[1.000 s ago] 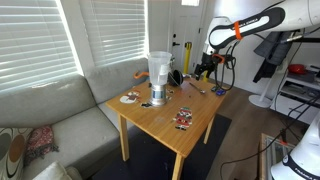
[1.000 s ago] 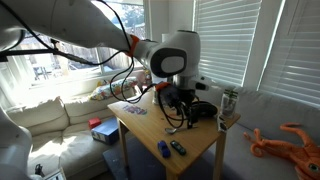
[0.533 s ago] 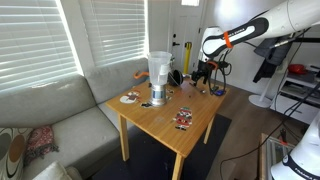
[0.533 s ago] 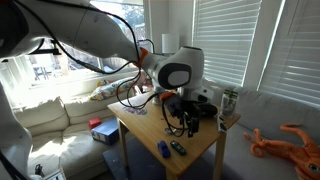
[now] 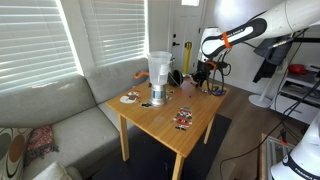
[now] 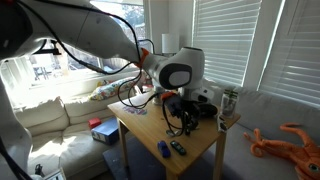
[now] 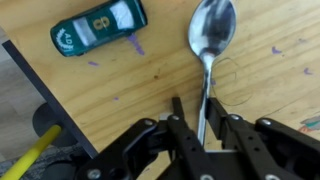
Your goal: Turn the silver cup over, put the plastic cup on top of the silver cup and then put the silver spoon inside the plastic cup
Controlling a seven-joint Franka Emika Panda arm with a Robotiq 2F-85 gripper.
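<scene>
On the wooden worktop (image 5: 170, 130) the plastic cup (image 5: 157, 70) stands stacked on the silver cup (image 5: 157, 98). Near the far edge, the end effector (image 7: 198, 120) straddles the silver spoon (image 7: 211, 35) handle, jaws apart, beside a teal toy car (image 7: 98, 27).

Toy car (image 7: 98, 26), teal-green, close to desk (image 7: 150, 95) edge near corner, wrist view: single digit on green roof, reads as "8". Round pale emblem on car's hood: too blurred to read. Small colourful item (image 5: 184, 119) toward desk's front edge in an exterior view: print too small to read. Round flat piece (image 5: 131, 97) at desk's sofa-side edge: markings illegible.
</scene>
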